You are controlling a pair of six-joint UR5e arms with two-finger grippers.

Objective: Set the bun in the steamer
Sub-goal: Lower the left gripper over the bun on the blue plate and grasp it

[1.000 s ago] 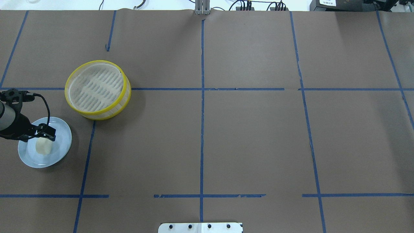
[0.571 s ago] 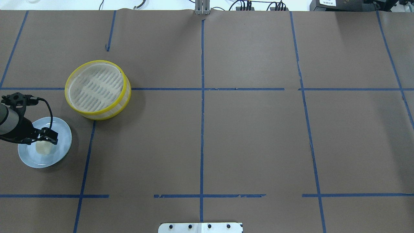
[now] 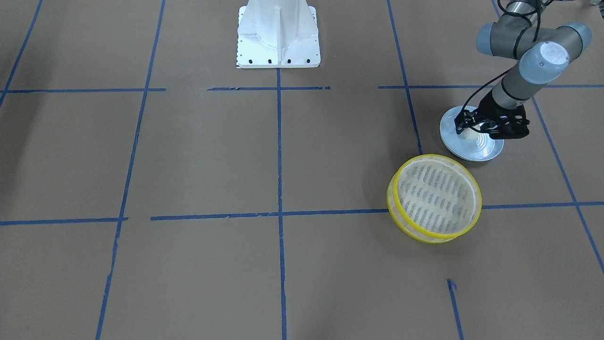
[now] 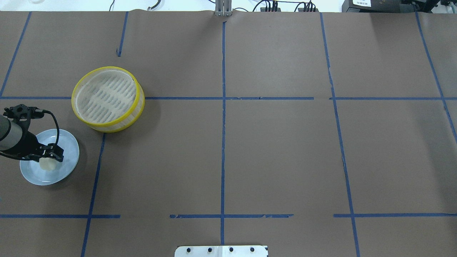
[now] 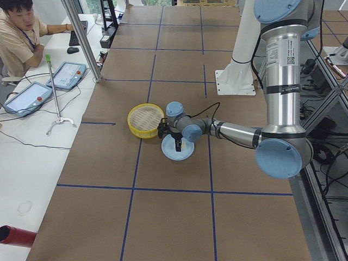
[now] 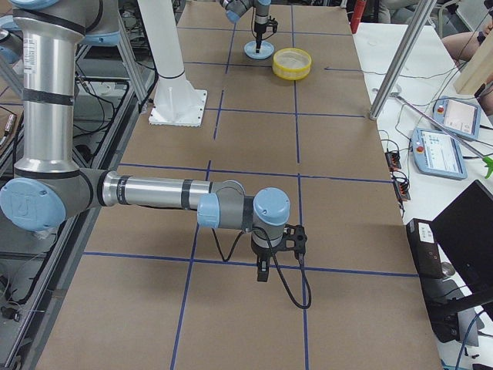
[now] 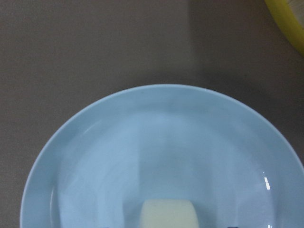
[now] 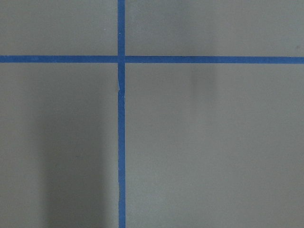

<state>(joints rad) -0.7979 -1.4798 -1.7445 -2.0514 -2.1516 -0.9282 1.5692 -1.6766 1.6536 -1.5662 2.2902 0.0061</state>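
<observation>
The small, smooth, cream-white rounded bun (image 4: pixel 47 164) is lying on the glossy pale blue round plate (image 4: pixel 73 157), on the robot's left part of the brown paper-covered surface (image 4: pixel 271 142). The left claw (image 4: pixel 53 156) is hanging low over the plate, right at the bun. Its fingers are looking apart, straddling the bun rather than pinching it. In the left wrist view the bun is showing only in part, cut off by the bottom edge.

The right claw (image 6: pixel 262 271) is hovering above the blue tape lines (image 8: pixel 121 142), well apart from all this, and its fingers are wide apart.

The round shallow steamer (image 4: pixel 141 101), with bright yellow rims, a translucent beige wall and a slatted beige floor, is standing near the plate without touching it. The bun is not yet in it.

The bun is looking light and soft, so a hard squeeze would probably dent it. Its smooth skin may also let it skid on the glazed plate. The best hold is likely across two opposite flatter sides at mid-height, closing only enough to lift.
</observation>
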